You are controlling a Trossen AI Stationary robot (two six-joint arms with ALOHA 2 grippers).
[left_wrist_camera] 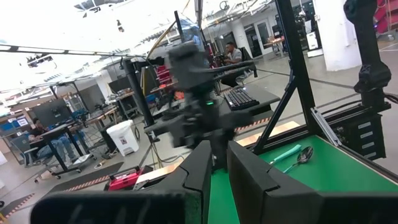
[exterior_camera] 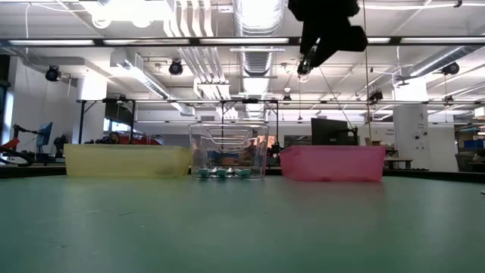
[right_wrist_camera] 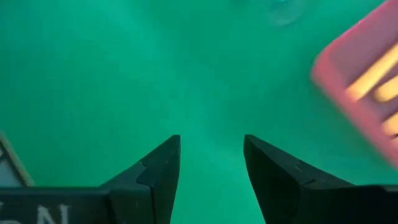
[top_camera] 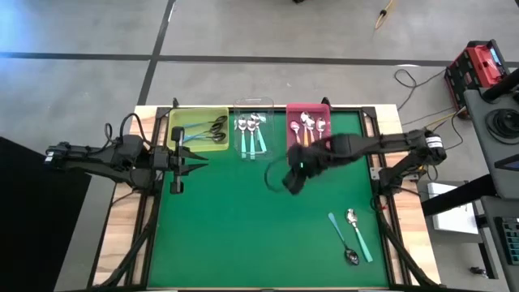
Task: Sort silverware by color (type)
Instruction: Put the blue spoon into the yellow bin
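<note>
Two loose spoons, one handle up-left, one down-right

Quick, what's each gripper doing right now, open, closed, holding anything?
Left gripper: nearly shut, empty, beside the yellow bin.
Right gripper: open, empty, above the green mat near the pink bin.

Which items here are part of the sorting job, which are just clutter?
Job:
- two loose spoons on the green mat
- yellow bin, dark spoons
- clear bin, teal-handled spoons
- pink bin, orange-handled spoons
- right hand, empty

Clutter:
- red case
- floor cables
</note>
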